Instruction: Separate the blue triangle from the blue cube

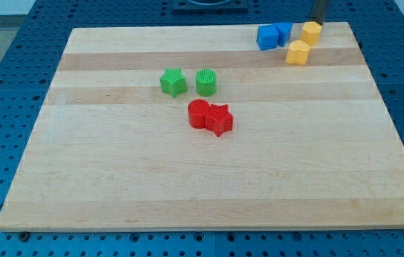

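Two blue blocks touch each other near the view's top right of the wooden board. The left one (266, 38) looks like the cube and the right one (284, 31) like the triangle, though the shapes are hard to make out. My dark rod comes down at the top edge. My tip (317, 21) is just above and behind a yellow block (311, 32), about one block width to the right of the blue pair and not touching it.
A second yellow block (298, 52) lies just below the blue pair. A green star (173, 82) and a green cylinder (206, 82) sit near the board's middle. A red cylinder (199, 114) touches a red star (220, 120) below them. The board's top edge (188, 29) is close to the blue blocks.
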You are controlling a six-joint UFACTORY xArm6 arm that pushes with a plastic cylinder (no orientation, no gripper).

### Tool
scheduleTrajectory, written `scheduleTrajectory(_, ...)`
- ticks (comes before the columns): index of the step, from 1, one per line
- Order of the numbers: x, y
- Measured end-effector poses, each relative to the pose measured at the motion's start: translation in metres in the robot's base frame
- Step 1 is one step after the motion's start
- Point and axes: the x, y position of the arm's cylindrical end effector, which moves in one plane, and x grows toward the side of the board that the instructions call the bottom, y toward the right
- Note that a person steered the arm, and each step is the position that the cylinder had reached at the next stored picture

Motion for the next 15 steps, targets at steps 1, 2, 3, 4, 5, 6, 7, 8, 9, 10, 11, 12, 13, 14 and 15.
scheduleTrajectory(1,0.011,0.000)
scheduleTrajectory(2,0.025,-0.007)
scheduleTrajectory(3,0.040,-0.023)
scheduleTrajectory(4,0.055,-0.033)
scheduleTrajectory(5,0.055,-0.033)
scheduleTrajectory(6,0.040,-0.027)
scheduleTrajectory(7,0.033,-0.027)
scheduleTrajectory(8,0.033,-0.036)
scheduleTrajectory(9,0.033,-0.077)
scheduleTrajectory(10,0.042,-0.122)
scheduleTrajectory(11,0.056,-0.155)
scheduleTrajectory(12,0.057,-0.161)
scheduleTrajectory(13,0.057,-0.143)
scheduleTrajectory(14,0.057,-0.086)
scheduleTrajectory(15,0.028,-0.053)
